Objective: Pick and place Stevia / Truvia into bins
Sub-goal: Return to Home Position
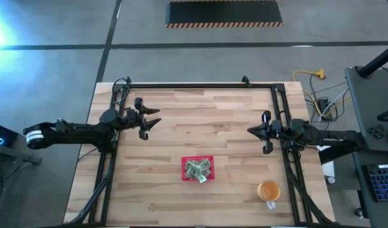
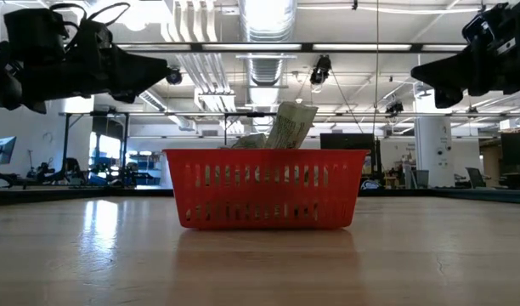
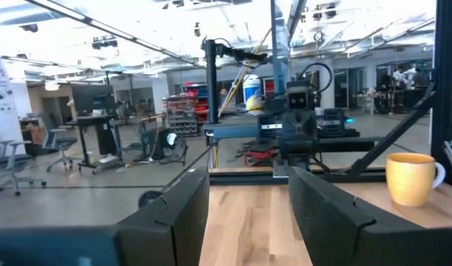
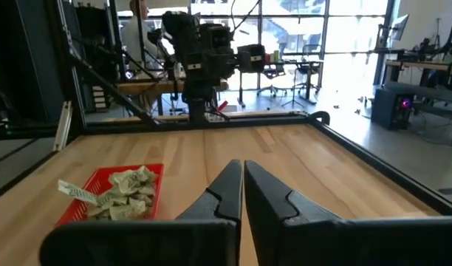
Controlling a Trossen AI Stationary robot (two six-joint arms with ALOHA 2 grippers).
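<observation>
Wood planks of the desk run bare up to the red tray, which sits near the middle of the desk, toward its front edge. Every Stevia sachet I can find lies heaped inside it, but loosely. One stands on end, well above the rim, and from overhead another sachet seems to hang over the tray's front wall.

That is the weak spot, in my judgement. Light paper balanced like this could tip out onto the desk from a knock to the tray, a shake of the desk, or the draught of an arm passing low.

Neither arm is close. Farther back and higher, the left arm hangs at the left side with the left jaws spread and empty. The right arm hangs opposite, the right jaws pressed together on nothing. Both are well apart from the tray.

An orange cup stands by the right front corner, near the right arm's frame, and a low sweep on that side could topple it.

No print on sachets, tray or cup can be read, and nothing legible shows in the room beyond.
</observation>
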